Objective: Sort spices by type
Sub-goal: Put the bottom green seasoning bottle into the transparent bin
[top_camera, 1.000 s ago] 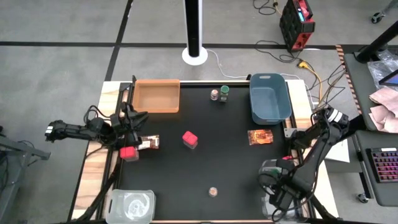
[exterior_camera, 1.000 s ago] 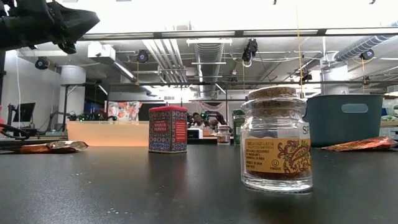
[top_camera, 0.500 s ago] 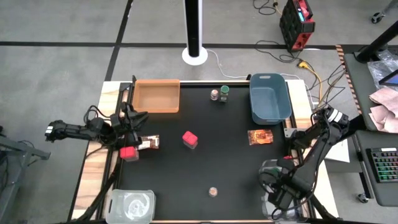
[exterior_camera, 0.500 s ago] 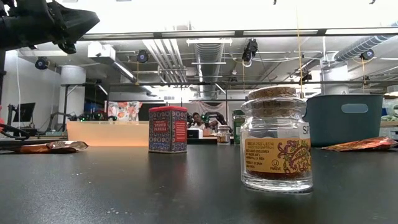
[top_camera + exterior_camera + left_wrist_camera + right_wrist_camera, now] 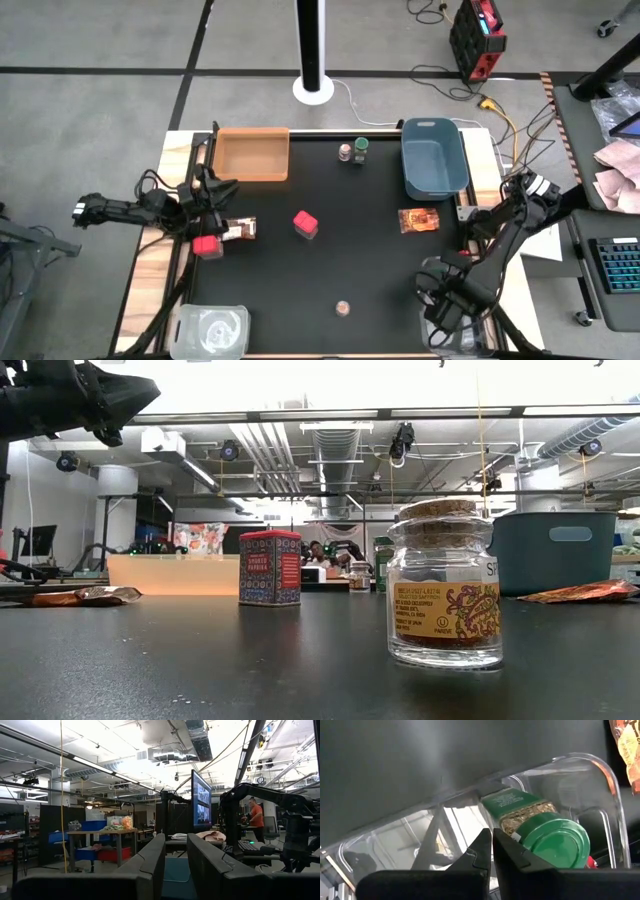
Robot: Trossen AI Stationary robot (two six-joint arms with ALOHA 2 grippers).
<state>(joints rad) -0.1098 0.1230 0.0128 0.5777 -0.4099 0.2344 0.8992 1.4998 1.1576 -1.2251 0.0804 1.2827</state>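
Green-capped jar lies in a clear container just past the right end effector, fingers pressed together; only the right wrist view shows it. Left end effector, at the bench edge, holds nothing.

Table top was black. Tray orange, tub blue. Tin was red with a dark patterned band. Cork-lidded jar was clear with a yellow paisley label. Jar in clear container had green cap, green label.
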